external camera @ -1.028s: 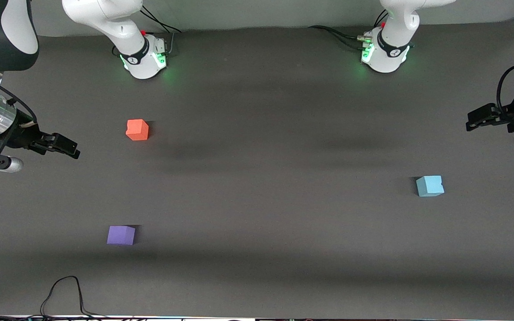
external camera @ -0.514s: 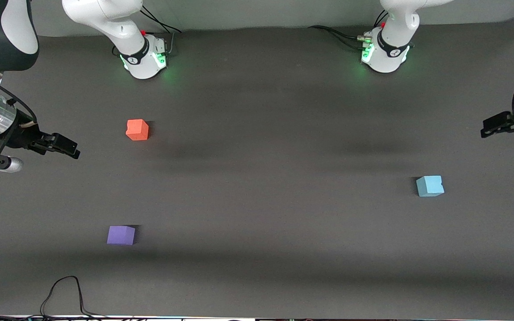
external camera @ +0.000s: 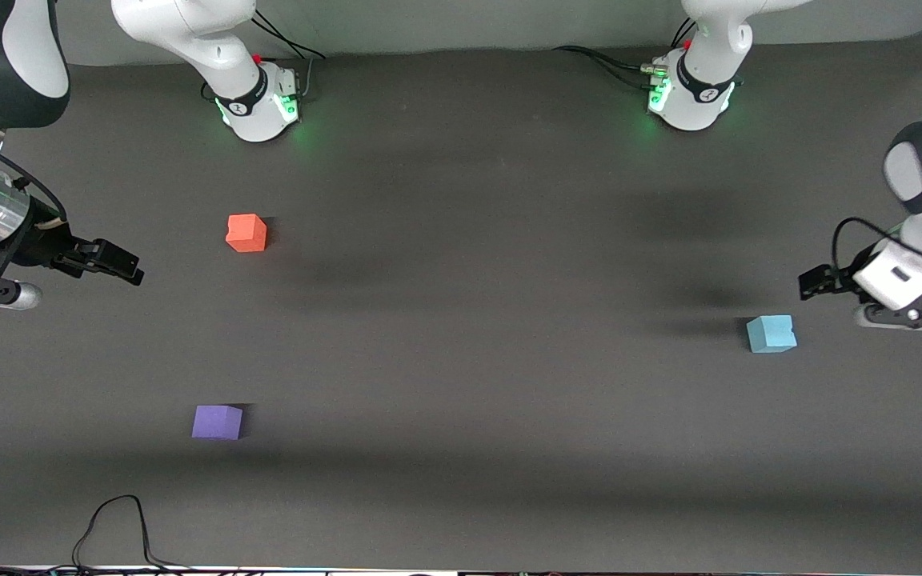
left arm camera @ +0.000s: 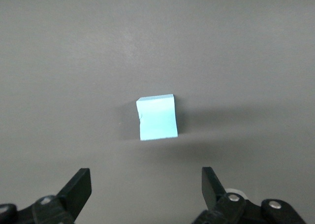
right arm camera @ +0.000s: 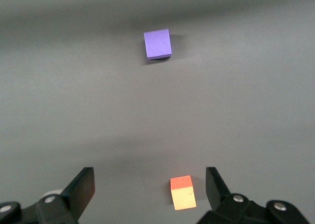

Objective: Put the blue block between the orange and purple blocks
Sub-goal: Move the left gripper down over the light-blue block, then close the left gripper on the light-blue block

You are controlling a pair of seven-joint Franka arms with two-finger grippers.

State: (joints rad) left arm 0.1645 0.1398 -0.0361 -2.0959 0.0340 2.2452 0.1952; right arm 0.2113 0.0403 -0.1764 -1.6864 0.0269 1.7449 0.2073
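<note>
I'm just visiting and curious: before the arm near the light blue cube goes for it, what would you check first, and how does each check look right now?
1. Left gripper open wide enough for the blue block: ok, its fingers stand apart, wider than the cube.
2. Left gripper over the blue block: not ok, it hangs beside it, toward the left arm's end of the table.
3. Blue block free of neighbours: ok, it sits alone.
4. Gap between orange block and purple block free: ok, only bare table there.
5. Right gripper out of the way: ok, it waits open at the right arm's end.
</note>
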